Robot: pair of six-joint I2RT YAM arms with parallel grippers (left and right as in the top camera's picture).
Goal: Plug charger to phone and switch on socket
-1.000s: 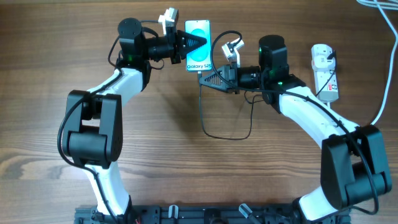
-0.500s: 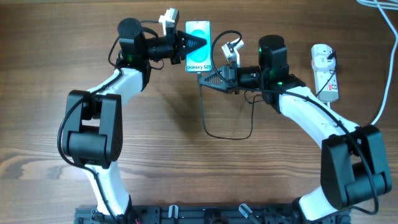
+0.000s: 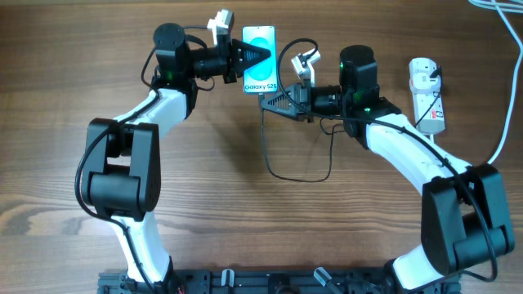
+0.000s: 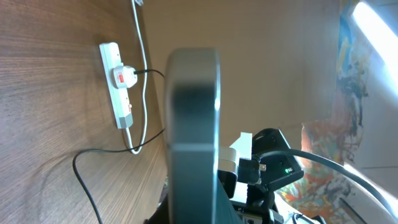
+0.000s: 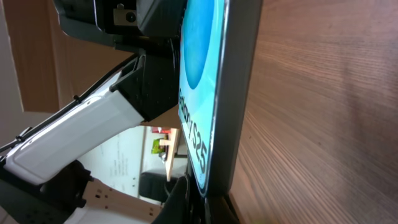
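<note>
The phone (image 3: 260,61), screen up and lit, is held up above the table's far middle. My left gripper (image 3: 250,57) is shut on its left edge; in the left wrist view the phone (image 4: 193,124) stands edge-on between the fingers. My right gripper (image 3: 268,101) sits at the phone's bottom end, shut on the charger connector, which is mostly hidden by the fingers. The phone screen (image 5: 202,93) takes up a middle strip of the right wrist view. The black cable (image 3: 294,177) loops down from the connector and back right. The white socket strip (image 3: 426,94) lies at the far right, with a plug in it (image 4: 123,78).
A white cable (image 3: 508,98) runs along the table's right edge from the strip. Bare wood lies in front of both arms. The black cable loop lies between the arms in the middle.
</note>
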